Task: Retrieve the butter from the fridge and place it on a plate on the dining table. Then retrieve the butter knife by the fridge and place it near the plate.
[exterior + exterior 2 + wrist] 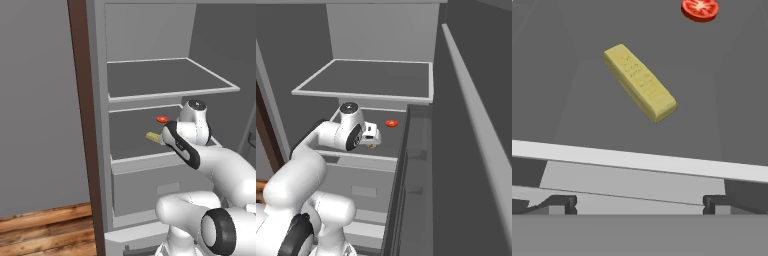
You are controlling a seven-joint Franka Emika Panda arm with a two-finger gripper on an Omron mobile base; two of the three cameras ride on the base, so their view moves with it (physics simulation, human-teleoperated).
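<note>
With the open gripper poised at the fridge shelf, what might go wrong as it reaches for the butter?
1. The pale-yellow rectangular butter stick lies diagonal to the open gripper; without turning, the fingers may catch its corners.
2. The light-grey front edge of the fridge shelf sits between them; a low approach could strike it.
3. The red tomato slice may get nudged.

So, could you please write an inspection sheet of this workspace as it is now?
Surface: grey fridge shelf, door open.
Job's things: butter lies flat on the shelf, set diagonal, untouched.
Clutter: red tomato slice on the same shelf, behind the butter, apart from it.
Grippers: tool open, at the shelf's front edge, short of the butter, holding nothing.
Cables: nothing seen.
Surroundings: bare upper shelf; brown cabinet edge; wooden floor.
</note>
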